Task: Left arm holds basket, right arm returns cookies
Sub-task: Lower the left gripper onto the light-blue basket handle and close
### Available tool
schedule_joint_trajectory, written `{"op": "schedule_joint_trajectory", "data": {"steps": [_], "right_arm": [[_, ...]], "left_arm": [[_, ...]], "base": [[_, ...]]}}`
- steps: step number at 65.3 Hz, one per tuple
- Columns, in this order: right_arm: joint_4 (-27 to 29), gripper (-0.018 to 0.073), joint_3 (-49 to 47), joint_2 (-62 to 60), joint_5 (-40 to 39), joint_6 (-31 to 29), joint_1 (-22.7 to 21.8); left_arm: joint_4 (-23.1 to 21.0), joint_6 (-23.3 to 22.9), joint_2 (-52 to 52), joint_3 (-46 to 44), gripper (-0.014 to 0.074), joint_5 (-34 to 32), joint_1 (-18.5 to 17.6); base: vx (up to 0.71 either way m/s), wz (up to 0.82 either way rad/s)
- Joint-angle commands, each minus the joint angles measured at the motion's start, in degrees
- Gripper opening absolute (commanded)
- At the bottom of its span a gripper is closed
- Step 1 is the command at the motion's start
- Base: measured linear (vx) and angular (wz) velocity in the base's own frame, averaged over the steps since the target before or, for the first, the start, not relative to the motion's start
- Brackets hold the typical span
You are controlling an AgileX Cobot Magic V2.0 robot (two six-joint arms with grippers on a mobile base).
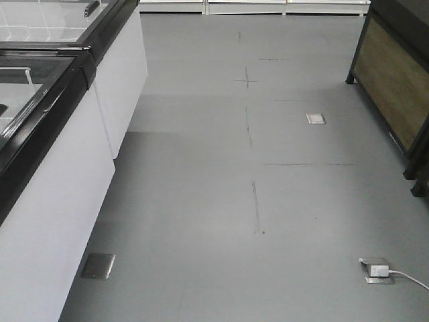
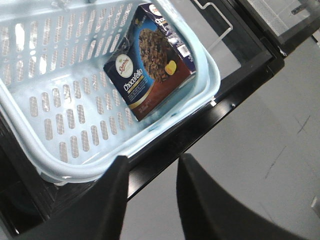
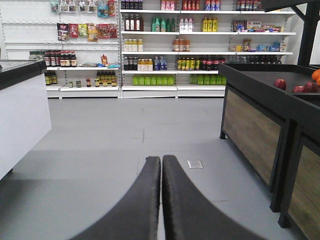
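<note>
The light blue slotted basket (image 2: 60,80) rests on the black rim of a chest freezer (image 2: 235,85). The cookies (image 2: 150,65), a dark navy "Chocofello" box with a cookie picture, lie tilted in the basket's corner against its wall. My left gripper (image 2: 155,160) is open just below the basket's rim. Its left finger (image 2: 107,200) overlaps the rim and nothing is gripped between the jaws. My right gripper (image 3: 161,160) is shut and empty, and points down the aisle over the grey floor. No gripper shows in the front view.
White chest freezers with black rims (image 1: 47,121) line the left of the aisle. A wood-sided display stand (image 1: 395,80) is on the right, seen with apples (image 3: 300,88) in the right wrist view. Stocked shelves (image 3: 170,50) close the far end. A floor socket with a white plug (image 1: 377,270) lies ahead on the right.
</note>
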Motion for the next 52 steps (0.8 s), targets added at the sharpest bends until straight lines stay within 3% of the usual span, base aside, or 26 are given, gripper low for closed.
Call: {"op": "schedule_joint_trajectory", "data": {"steps": [1,11,22,29,44,52], "right_arm": [[-0.46,-0.0008,0.12,-0.56,-4.26,-0.32,-0.42],[-0.46,-0.0008,0.12,-0.56,-4.26,-0.32,-0.42],[-0.46,-0.0008,0.12,-0.56,-4.26,-0.32,-0.42],[-0.46,-0.0008,0.12,-0.56,-4.26,-0.32,-0.42],[-0.46,-0.0008,0.12,-0.56,-4.26,-0.32,-0.42],[-0.46,-0.0008,0.12,-0.56,-4.26,-0.32,-0.42]], "left_arm": [[-7.82,2.72,1.39,-4.26,0.0238,-2.19,4.42],[-21.44,11.12,5.24,-7.53,0.0238,-0.86,12.33],[-28.39,13.23,7.19,-9.43,0.0249,-2.42,19.04],[-34.47,14.84,9.52,-9.43,0.0274,-1.98,20.69],[-51.21,28.97,14.02,-9.43,0.0311,-1.35,21.29],[-55.36,29.73,16.13,-9.43,0.0311,-1.2,21.29]], "base": [[0.0,0.0],[0.0,0.0],[0.0,0.0],[0.0,0.0],[0.0,0.0],[0.0,0.0]]}}
